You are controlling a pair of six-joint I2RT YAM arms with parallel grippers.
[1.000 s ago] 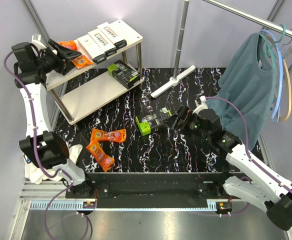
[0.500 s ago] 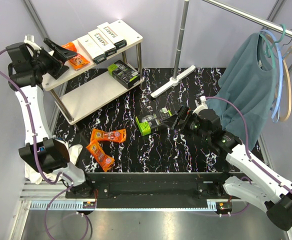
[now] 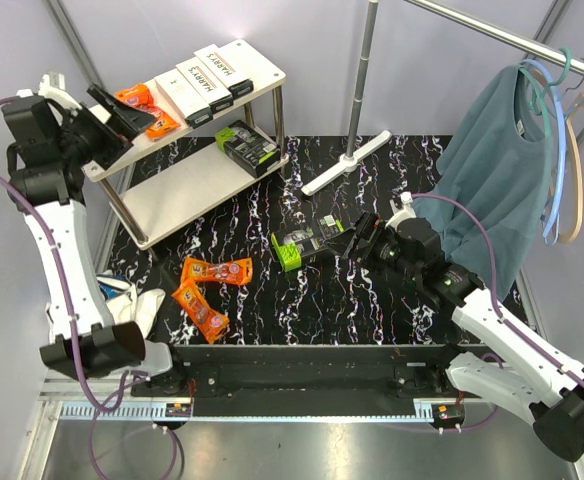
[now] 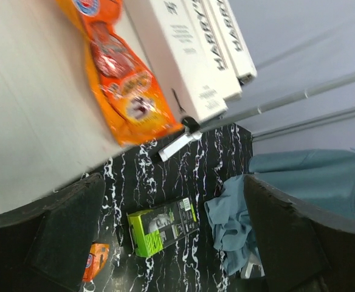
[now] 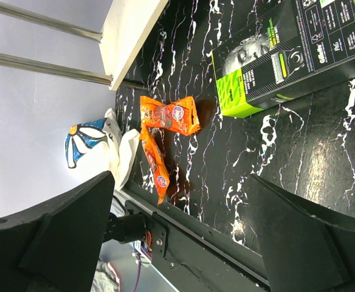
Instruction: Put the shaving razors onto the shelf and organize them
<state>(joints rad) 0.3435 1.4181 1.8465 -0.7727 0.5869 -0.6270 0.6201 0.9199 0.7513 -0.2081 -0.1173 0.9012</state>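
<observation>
Left gripper (image 3: 122,112) sits open beside the orange packet (image 3: 144,108) on the shelf's (image 3: 262,60) top board; right gripper (image 3: 350,242), also spread, should straddle the black-and-lime pack (image 3: 300,246) on the table (image 3: 392,165) squarely before closing.

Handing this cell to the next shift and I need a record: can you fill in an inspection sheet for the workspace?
Surface: black marbled tabletop, no spills seen.
Job's things: shelf top board holds white HARRY'S boxes and one orange packet; lower board holds one black-and-green pack. On the tabletop: a second black-and-green pack and two orange packets.
Clutter: white T-shaped foot; crumpled cloth at the near-left corner.
Grippers: left gripper open at the top board's left end; right gripper open beside the tabletop pack.
Cables: purple cables run along both arms.
Surroundings: clothes rail with teal shirt and hangers.
</observation>
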